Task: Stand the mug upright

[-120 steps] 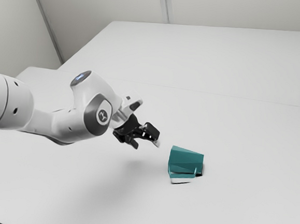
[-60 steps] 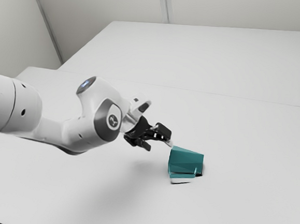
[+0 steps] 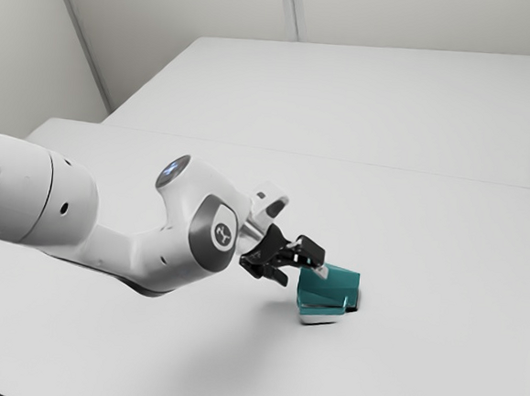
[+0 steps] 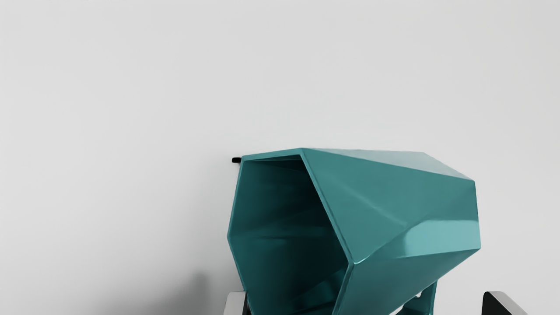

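Compared with the earlier frame, the black two-finger gripper (image 3: pixel 302 275) is being brought farther toward the exterior view's right and lower, so that one fingertip is now overlapping the rim end of the glossy teal, faceted mug (image 3: pixel 333 288) in that view. No shift of the mug is being seen. The gripper is being held open, its fingers spread wide and nothing being clasped. The mug is being supported on its side by the pale, smooth table (image 3: pixel 435 367), its dark, angular mouth being turned toward the exterior view's left. In the wrist view, part of its teal handle (image 4: pixel 424 302) is being shown.
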